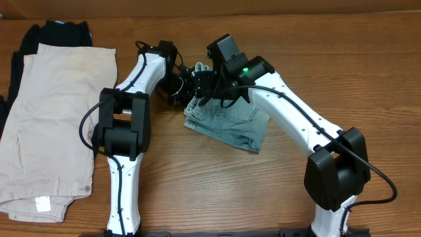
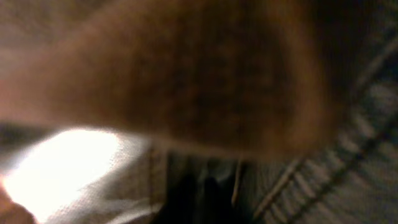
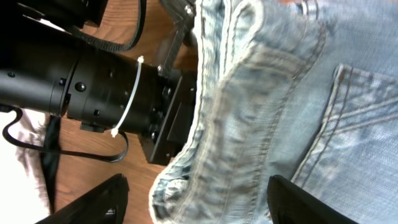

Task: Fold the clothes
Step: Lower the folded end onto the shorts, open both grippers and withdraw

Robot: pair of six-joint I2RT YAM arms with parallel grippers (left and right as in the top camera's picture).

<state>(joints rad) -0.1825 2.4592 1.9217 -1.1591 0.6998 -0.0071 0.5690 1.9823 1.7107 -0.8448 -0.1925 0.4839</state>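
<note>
Wooden table (image 1: 368, 72) fills the overhead view. Beige trousers (image 1: 52, 118) lie flat at the 9 o'clock side, the biggest item on it. A black garment (image 1: 59, 31) sticks out from under them at 11 o'clock.

Left arm (image 1: 125, 125) rises from 7 o'clock and the right arm (image 1: 296, 125) from 5 o'clock. Both reach in toward the centre.

The light-blue denim shorts (image 1: 230, 125) sit near the table centre, a touch toward 12 o'clock. They are bunched into a compact shape, well apart from the trousers. A stitched back pocket (image 1: 237, 115) faces up.

Both grippers meet at the shorts' 10 o'clock corner. The left gripper (image 1: 183, 89) is at the denim edge. Its wrist view is a brown blur with only denim seams at 4 o'clock, but its jaws are nearly shut.

The right gripper (image 1: 204, 85) is just beside it over the same corner. In its wrist view the two fingers (image 3: 93, 199) are spread wide, released, with the frayed waistband (image 3: 249, 124) between them. The left gripper's black body touches that waistband from 9 o'clock. Pocket stitching (image 3: 367, 106) shows at 3 o'clock.
</note>
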